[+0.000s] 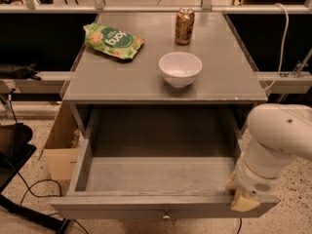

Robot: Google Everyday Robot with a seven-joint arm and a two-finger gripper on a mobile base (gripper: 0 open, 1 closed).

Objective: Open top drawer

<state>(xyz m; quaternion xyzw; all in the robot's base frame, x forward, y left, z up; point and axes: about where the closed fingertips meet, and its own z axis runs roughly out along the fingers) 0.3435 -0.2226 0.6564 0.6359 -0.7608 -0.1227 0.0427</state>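
While jaws sit at the top drawer's point(156, 175) right corner, tabletop point(141, 79) holds bowl point(180, 68)

Grey top drawer point(122, 212), cream tool point(243, 201) at its right front corner, white bowl point(180, 68), green bag point(113, 40), bronze can point(185, 26)

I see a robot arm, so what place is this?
Probably a robot lab: the gripper sits at the front right corner of the open drawer, cables trail on the floor, and metal rails stand behind the table.
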